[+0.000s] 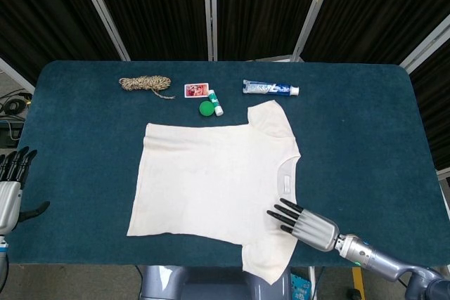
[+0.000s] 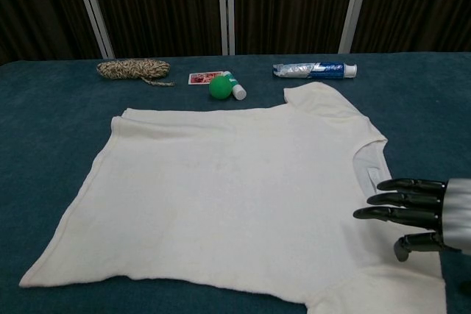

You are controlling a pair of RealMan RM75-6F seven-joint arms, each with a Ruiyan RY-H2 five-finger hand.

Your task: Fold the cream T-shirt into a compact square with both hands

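Observation:
The cream T-shirt [image 1: 211,177] [image 2: 221,189] lies spread flat on the dark teal table [image 1: 351,138], its collar toward the right and its hem toward the left. One sleeve points to the far side, the other hangs over the near edge. My right hand [image 1: 304,221] [image 2: 419,211] hovers over the shirt just near of the collar, fingers straight and spread, holding nothing. My left hand [image 1: 13,184] stays at the table's left edge, away from the shirt, fingers extended and empty. It does not show in the chest view.
Along the far side lie a coil of twine [image 1: 144,84] [image 2: 134,69], a small red card [image 1: 197,90], a green ball [image 1: 206,108] [image 2: 219,87] beside a white stick [image 1: 216,105], and a toothpaste tube [image 1: 271,88] [image 2: 315,70]. Dark curtains hang behind.

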